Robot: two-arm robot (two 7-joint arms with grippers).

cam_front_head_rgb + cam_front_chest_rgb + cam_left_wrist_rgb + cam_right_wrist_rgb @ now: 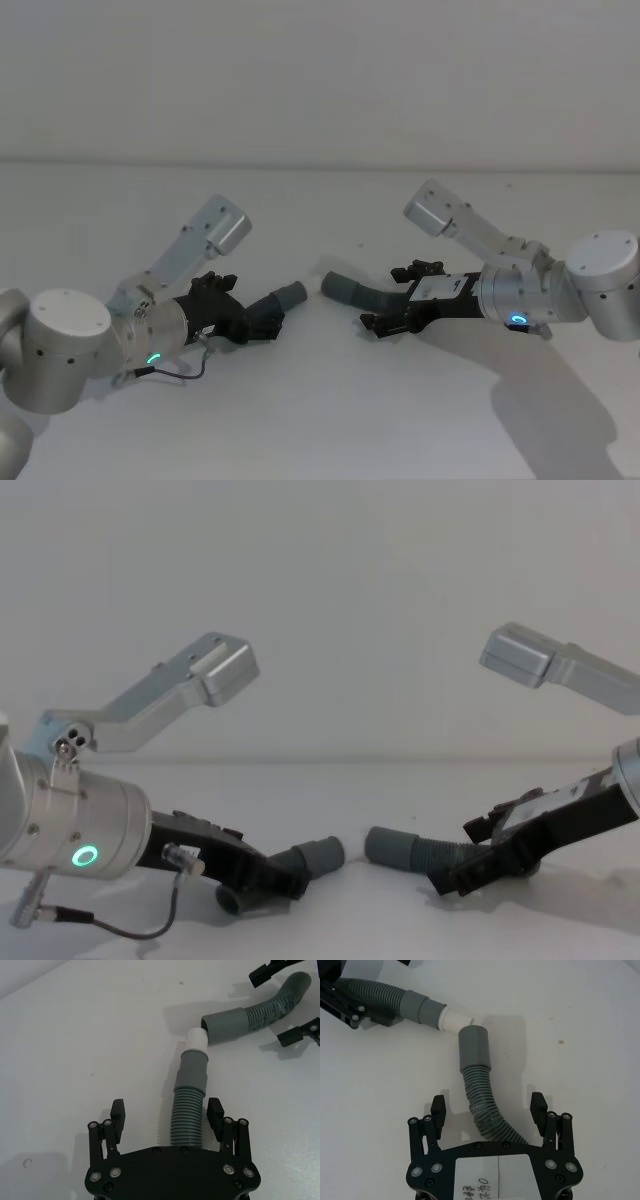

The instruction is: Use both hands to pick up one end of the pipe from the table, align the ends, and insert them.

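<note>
Pipe (189, 1110): white tip (196, 1040) just beside gray cuff (225, 1025); left gripper (166, 1110), right gripper (487, 1102) gape astride ribs. I'd clamp squarely, lift level.

A white sticker (497, 1177) on the right gripper (487, 1105) has small handwriting on it, but I cannot read it.

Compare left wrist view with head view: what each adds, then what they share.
Left wrist view adds: the short hose's white tip beside the curved hose's plain cuff, angled, not inserted; the left gripper's open fingers straddle its ribs. Head view adds: the left arm with green light, the right arm. Shared: both hoses on the table, ends close, right gripper around the curved one.
</note>
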